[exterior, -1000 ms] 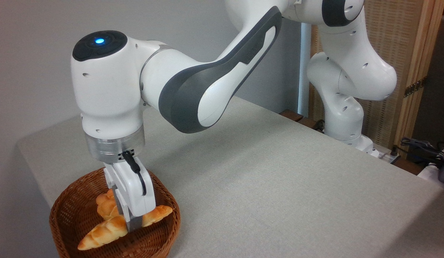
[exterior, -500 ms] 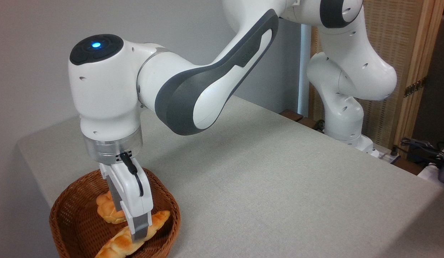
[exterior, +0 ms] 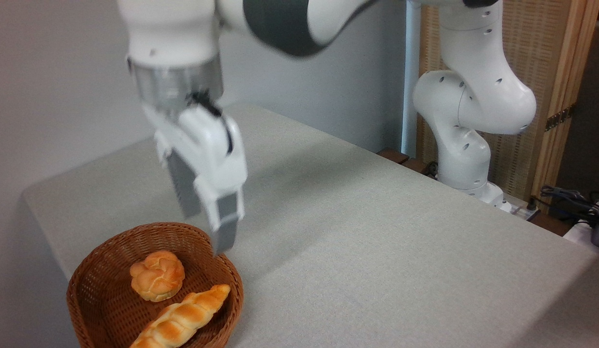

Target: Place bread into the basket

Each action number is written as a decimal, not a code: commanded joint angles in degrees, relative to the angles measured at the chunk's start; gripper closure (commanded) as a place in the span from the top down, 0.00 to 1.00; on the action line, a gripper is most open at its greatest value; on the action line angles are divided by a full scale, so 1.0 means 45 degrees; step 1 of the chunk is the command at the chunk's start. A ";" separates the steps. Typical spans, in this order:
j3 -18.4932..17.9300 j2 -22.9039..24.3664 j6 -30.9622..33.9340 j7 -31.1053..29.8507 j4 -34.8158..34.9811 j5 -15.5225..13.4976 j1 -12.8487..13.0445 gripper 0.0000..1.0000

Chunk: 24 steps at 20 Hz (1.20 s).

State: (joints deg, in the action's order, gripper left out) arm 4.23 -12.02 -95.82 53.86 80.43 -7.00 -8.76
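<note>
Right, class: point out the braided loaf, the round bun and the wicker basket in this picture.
braided loaf (exterior: 183, 316), fixed camera view, on its middle braids.
round bun (exterior: 157, 275), fixed camera view, on its knotted top.
wicker basket (exterior: 149, 229), fixed camera view, on its far rim.

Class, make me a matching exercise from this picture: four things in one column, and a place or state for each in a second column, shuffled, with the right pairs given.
Things:
1. bread
2. round bun
3. basket
4. gripper

Places or states:
A. raised above the basket, holding nothing
B. lying in the basket's front part
C. standing at the table's near left corner
D. sitting in the basket behind the loaf

Pairs: 1-B, 2-D, 3-C, 4-A
</note>
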 commanded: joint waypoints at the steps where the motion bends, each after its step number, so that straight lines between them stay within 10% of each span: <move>1: 0.0270 0.1164 0.1075 -0.1108 0.0700 0.0266 -0.0046 1.00; 13: -0.0821 0.2846 0.1371 -0.1343 0.2888 0.1556 0.2159 1.00; 24: -0.0999 0.2807 0.0453 -0.2984 0.2888 0.1106 0.2161 1.00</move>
State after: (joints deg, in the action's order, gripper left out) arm 0.81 -0.47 -92.66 40.01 92.13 -1.33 0.12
